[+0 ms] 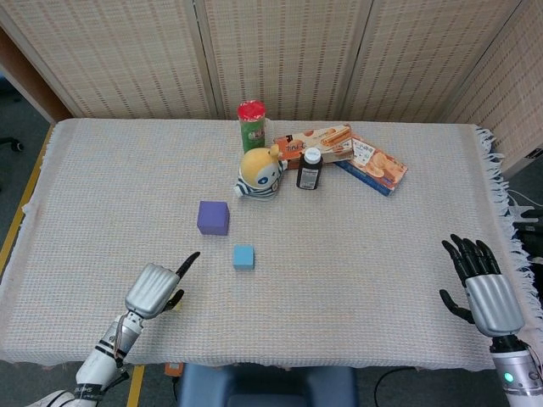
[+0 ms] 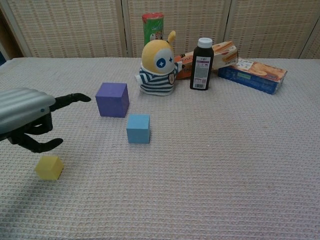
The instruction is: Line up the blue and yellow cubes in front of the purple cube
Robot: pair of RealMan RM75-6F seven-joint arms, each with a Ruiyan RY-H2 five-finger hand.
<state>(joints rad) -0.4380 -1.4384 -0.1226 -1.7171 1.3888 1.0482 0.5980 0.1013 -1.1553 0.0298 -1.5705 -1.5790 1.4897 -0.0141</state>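
Observation:
The purple cube (image 1: 213, 217) (image 2: 112, 99) stands left of the table's middle. A light blue cube (image 1: 243, 257) (image 2: 138, 128) lies just in front of it and a little to the right. The small yellow cube (image 2: 49, 167) sits near the front left; in the head view my left hand hides almost all of it. My left hand (image 1: 157, 288) (image 2: 30, 117) hovers over the yellow cube with fingers apart, one pointing toward the purple cube, holding nothing. At the table's right edge my right hand (image 1: 482, 284) is open and empty, far from the cubes.
Behind the purple cube stands a yellow plush toy (image 1: 260, 176) (image 2: 158, 65), with a green can (image 1: 251, 125), a dark bottle (image 1: 309, 169) and two snack boxes (image 1: 314, 142) (image 1: 373, 165) beyond it. A woven cloth (image 1: 382, 254) covers the table.

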